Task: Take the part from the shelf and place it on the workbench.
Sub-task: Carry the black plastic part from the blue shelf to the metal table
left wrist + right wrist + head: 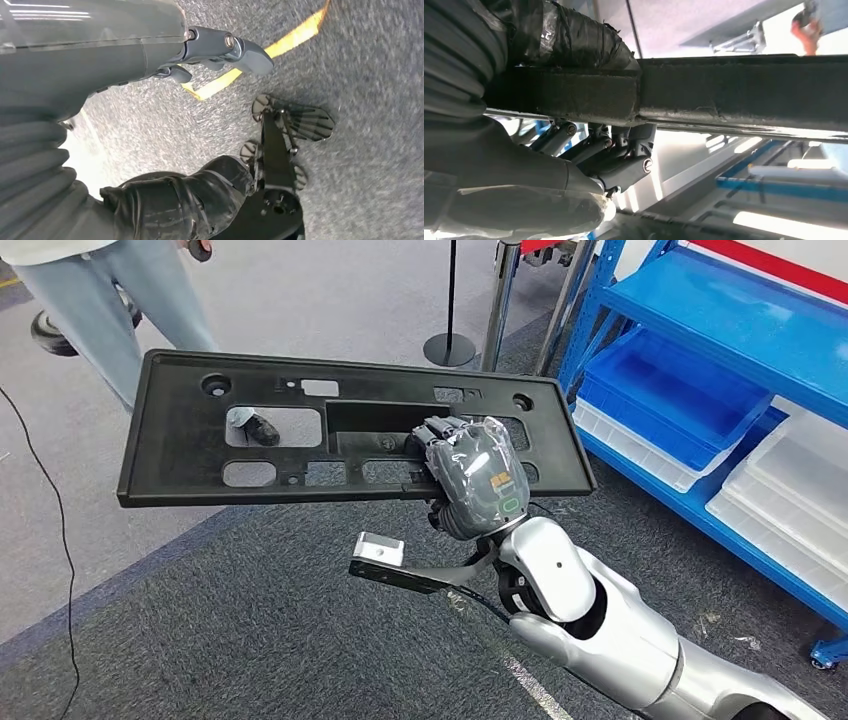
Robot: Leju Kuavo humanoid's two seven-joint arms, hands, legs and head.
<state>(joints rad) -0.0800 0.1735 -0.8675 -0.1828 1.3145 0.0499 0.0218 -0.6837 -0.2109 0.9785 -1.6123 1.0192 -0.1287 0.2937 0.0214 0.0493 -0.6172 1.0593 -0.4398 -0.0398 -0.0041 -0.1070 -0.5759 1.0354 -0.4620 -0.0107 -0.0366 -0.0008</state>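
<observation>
gripping black plastic part by near edge, right hand fingers clamp it; left hand hangs over carpet, fingers loosely apart, holding nothing.

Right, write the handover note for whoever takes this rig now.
Right hand: grips the black plastic part at its near edge, held flat in the air over the carpet.
Left hand: holds nothing, hangs over the floor.
Blue shelf stands at the robot's right.
Done: part is off the shelf.
Left: carry it to the workbench and set it down.
</observation>
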